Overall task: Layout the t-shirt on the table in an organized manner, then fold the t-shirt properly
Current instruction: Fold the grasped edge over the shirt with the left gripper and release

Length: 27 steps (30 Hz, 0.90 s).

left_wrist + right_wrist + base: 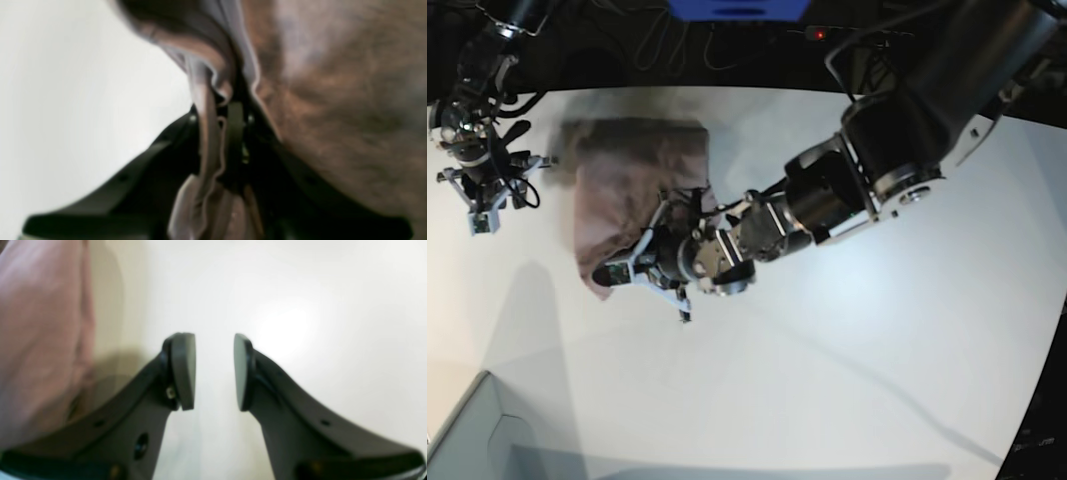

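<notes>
T-shirt [632,185] bunched (blurry) on white table [847,350]; left end effector [230,133] seemingly pinching cloth; right end effector [214,371] released.

The left wrist view is badly out of focus: the dusty mauve t-shirt of soft wrinkly cloth [333,100] fills its right side and runs off the top and right edges. A fold of that cloth runs between the black left gripper's fingers, whose tips show on either side. In the right wrist view the t-shirt is a soft blur cut by the left edge. In the base view the t-shirt's far edge is smeared, and the left gripper overlaps its lower edge.
</notes>
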Tool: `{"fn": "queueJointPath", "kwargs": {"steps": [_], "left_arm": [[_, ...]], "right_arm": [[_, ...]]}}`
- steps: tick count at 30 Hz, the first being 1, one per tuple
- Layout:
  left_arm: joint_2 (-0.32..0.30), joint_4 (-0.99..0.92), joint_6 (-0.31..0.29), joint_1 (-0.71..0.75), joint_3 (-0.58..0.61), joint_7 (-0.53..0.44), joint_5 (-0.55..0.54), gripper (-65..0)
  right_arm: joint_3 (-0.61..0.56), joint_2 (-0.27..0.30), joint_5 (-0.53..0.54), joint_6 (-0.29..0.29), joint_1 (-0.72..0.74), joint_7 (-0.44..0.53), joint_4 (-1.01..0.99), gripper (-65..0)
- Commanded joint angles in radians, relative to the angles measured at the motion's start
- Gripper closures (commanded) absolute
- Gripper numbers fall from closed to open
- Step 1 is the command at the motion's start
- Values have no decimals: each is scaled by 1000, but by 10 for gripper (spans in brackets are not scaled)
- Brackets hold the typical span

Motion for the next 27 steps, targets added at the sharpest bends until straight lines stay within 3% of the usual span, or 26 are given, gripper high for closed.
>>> {"fn": "queueJointPath", "kwargs": {"steps": [1, 8, 12, 18, 22, 27], "left_arm": [[7, 13, 0, -33, -5, -20, 23, -101], [7, 99, 0, -36, -5, -15, 89, -375], [-43, 242, 5, -39, -32, -15, 88, -468], [-147, 449, 0, -24, -215, -7, 89, -500], [-230, 609, 2, 53, -347, 146, 80, -500], [-267, 848, 2, 320, -658, 362, 78, -500]], "right_arm": [[2, 8, 8, -1, -9, 15, 18, -193], [9, 8, 8, -1, -37, 15, 18, -193], [9, 7, 8, -1, -41, 15, 18, -193], [8, -9, 8, -1, -41, 15, 25, -193], [5, -29, 8, -1, -44, 15, 79, -193], [-21, -35, 8, -1, -37, 15, 143, -197]]}}
